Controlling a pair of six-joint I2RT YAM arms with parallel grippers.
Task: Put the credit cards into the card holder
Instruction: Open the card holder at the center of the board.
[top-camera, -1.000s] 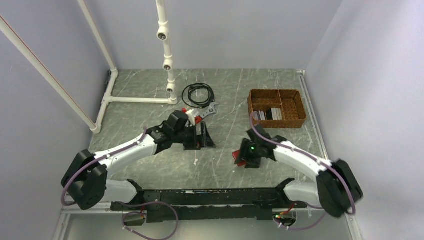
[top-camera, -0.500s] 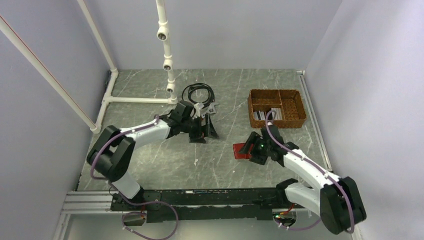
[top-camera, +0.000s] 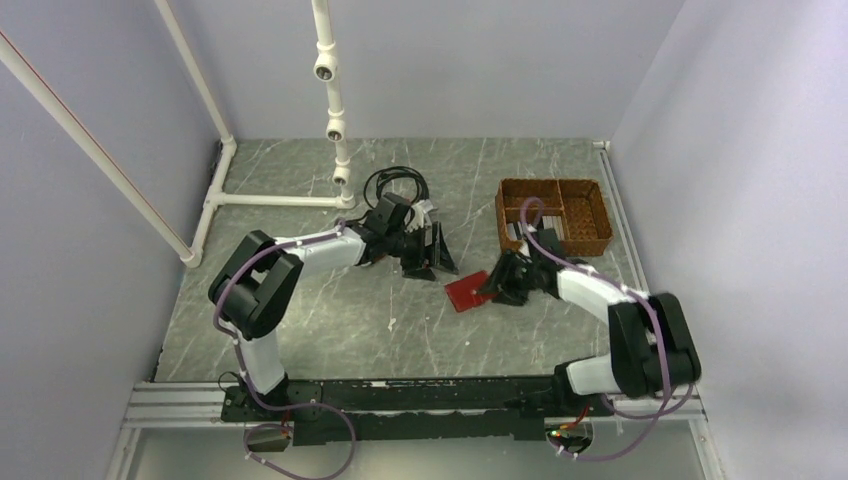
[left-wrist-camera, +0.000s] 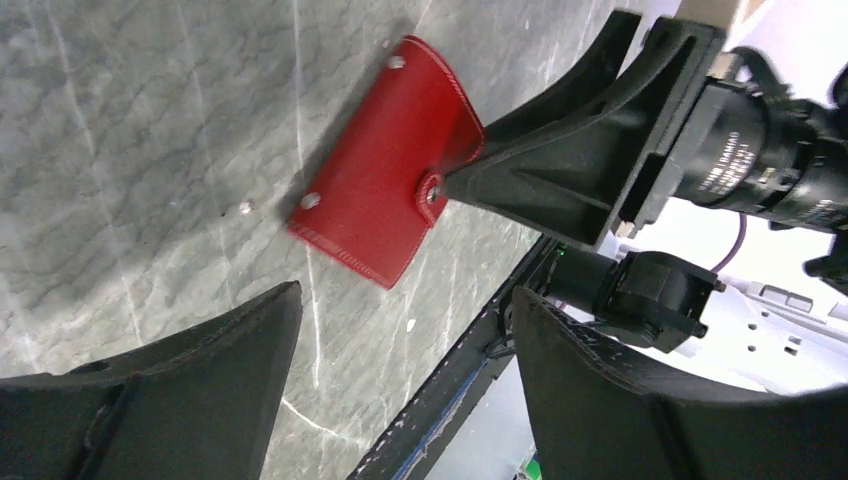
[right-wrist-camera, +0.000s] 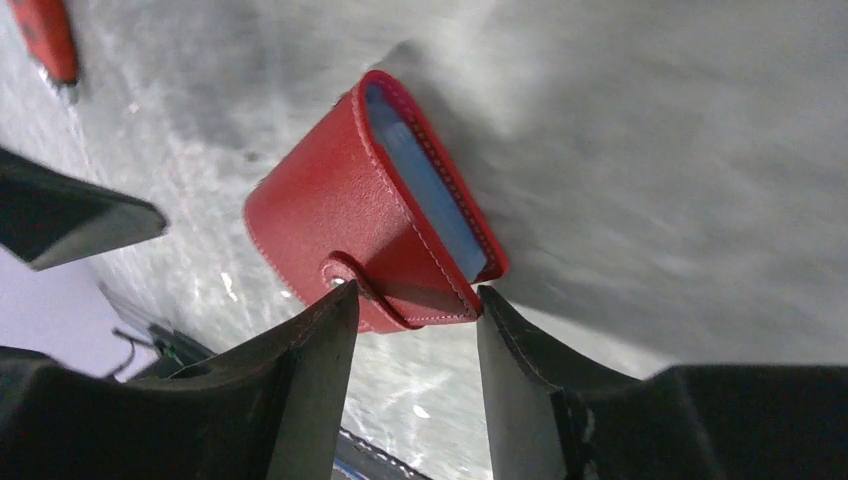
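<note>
Right wrist view showed the right gripper (right-wrist-camera: 414, 300) seemingly pinching the snap-tab end of the card holder (right-wrist-camera: 350, 230), down on the table left of the wicker basket (top-camera: 600, 215). Found the left gripper (left-wrist-camera: 405, 300) wide open and empty, further left of the basket. Probably called for steadying the holder and raising its flap first. Counted one holder, one pale blue card (right-wrist-camera: 430, 200) inside and one basket; could not count the basket's contents.

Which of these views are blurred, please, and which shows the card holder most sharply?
Right wrist: the tabletop is smeared by motion blur, the card holder only slightly soft. Left wrist: the holder crisp, the near fingers dark and defocused. Top external: sharp and evenly lit, but the holder tiny.
</note>
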